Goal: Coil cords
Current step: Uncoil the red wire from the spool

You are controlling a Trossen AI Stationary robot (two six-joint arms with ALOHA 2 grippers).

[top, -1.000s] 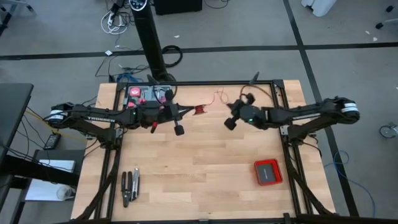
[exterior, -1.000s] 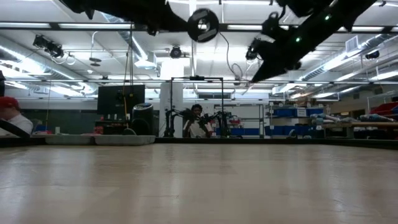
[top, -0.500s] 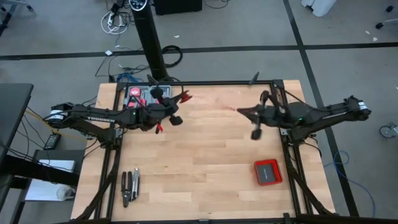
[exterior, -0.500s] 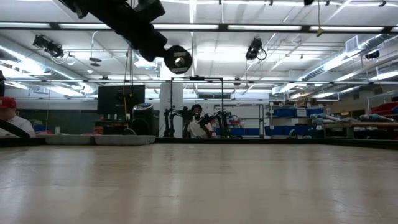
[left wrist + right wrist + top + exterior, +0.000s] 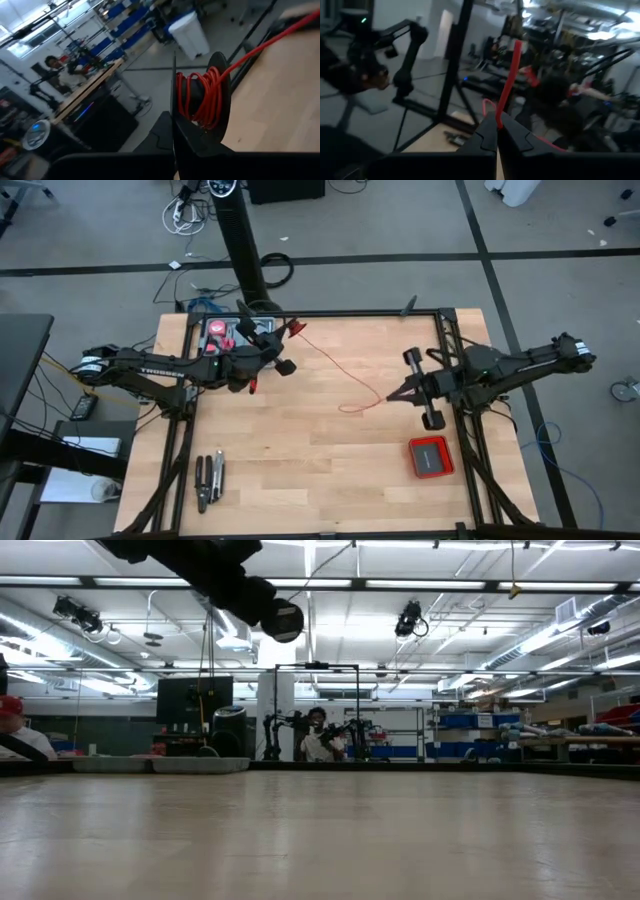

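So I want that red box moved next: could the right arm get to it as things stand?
Probably yes: the red box lies uncovered just by the right gripper, but that gripper is shut on the red wire.

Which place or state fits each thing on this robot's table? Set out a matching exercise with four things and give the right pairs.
Things:
1. red wire
2. black spool
3. red box
4. pliers

Places or states:
A. lies flat near the table's right front corner
B. held in the shut left gripper, wound with red turns
C. lies near the table's left front corner
D. stretched between the two arms, its far end pinched in the shut right gripper

Pairs: 1-D, 2-B, 3-A, 4-C
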